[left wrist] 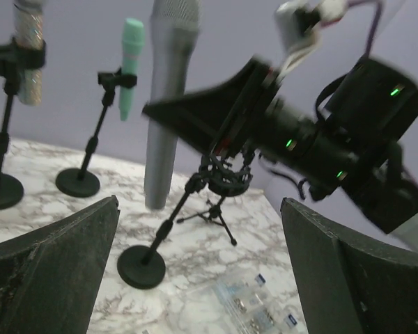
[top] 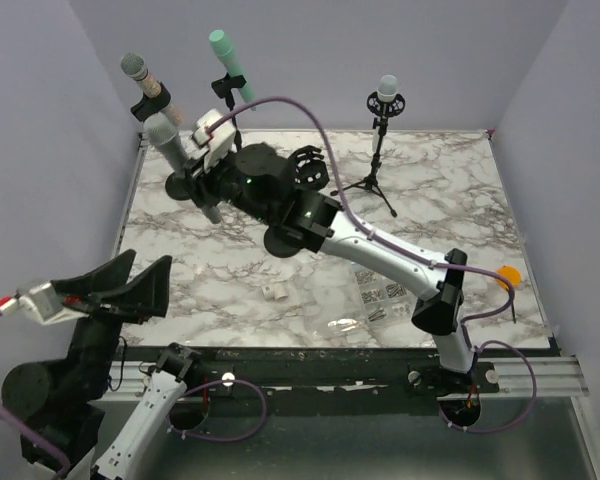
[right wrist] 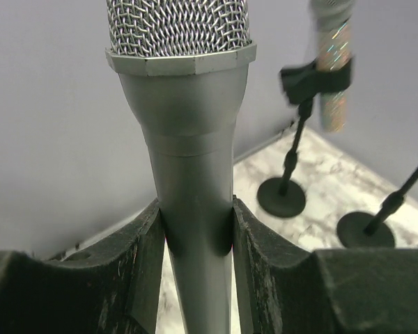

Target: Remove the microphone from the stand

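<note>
At the far left corner of the table (top: pixel 450 190), the grey mic (top: pixel 165 138) leans close to the walls (top: pixel 40 120), so there is little room on that side. The glitter mic (top: pixel 140 72) and the teal mic (top: pixel 223 48) crowd just behind it. The right half of the marble and the near middle are mostly open, with a tripod stand toward the back, an orange thing near the right edge and small bags (top: pixel 380 292) lying toward the front edge.

From above, the right arm (top: pixel 380 250) covers the foot of the teal mic's pole, and the fingers around the grey mic are hard to make out. The left wrist view is blurred on that arm. The right wrist view cuts off the grey mic's lower end.

The right claw (right wrist: pixel 196 209) pinches the grey mic on its handle below the mesh head, one pad pressed on each side. In the left wrist view the mic's lower end hangs above the marble, beside the stand (left wrist: pixel 141 266) and apart from its cradle. The left claw (top: pixel 148 265) is spread wide at the near left edge, touching nothing.
</note>
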You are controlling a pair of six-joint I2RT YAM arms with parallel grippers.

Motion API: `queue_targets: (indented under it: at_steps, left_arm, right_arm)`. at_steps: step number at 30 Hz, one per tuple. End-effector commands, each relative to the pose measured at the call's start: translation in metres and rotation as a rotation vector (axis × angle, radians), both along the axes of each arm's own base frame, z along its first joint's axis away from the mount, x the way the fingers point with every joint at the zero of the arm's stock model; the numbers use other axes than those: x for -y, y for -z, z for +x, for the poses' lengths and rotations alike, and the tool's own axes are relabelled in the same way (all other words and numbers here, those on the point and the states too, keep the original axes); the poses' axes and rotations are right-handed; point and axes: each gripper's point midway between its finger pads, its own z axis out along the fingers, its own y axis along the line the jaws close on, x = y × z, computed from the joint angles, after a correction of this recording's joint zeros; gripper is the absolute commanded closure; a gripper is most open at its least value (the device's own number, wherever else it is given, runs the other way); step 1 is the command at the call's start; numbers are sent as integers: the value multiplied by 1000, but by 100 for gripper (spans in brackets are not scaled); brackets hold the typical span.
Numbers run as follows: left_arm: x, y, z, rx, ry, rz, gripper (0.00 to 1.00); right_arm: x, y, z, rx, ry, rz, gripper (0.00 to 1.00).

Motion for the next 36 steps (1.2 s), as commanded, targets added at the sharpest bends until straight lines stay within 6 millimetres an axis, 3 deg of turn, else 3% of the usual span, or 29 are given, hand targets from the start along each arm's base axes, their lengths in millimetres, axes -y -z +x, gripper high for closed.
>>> queue_targets:
  at_steps: [1,5,8,11,16,24,27,32,36]
  left_arm:
    - [-55,-22,-37,130,-215,-38,4]
    - [-97,-28,-67,186,-379,-82,5]
    - [-119,-25,-76,164,-475,-97,6]
    - [-125,-22,-77,142,-505,-79,6]
    - [-126,-28,-80,143,-514,-43,8]
    - [-111,-22,-62,109,-470,-6,9]
    - [-104,-19,-55,96,-443,0,9]
    - [-99,-18,-49,82,-428,11,9]
    - [-98,-21,-50,84,-423,20,9]
  right_arm:
    - [-32,74,-20,-92,-59,-149,99]
    - [-48,145,-39,-107,-181,-311,99]
    - [-59,203,-62,-93,-284,-482,99]
    - [-70,264,-87,-137,-377,-643,99]
    - [-68,332,-114,-237,-393,-790,99]
    - [-49,407,-123,-246,-383,-1018,99]
    - [-42,428,-128,-248,-413,-1073,94]
    - [-38,452,-131,-226,-459,-1119,77]
    - [-41,461,-130,-213,-467,-1129,72]
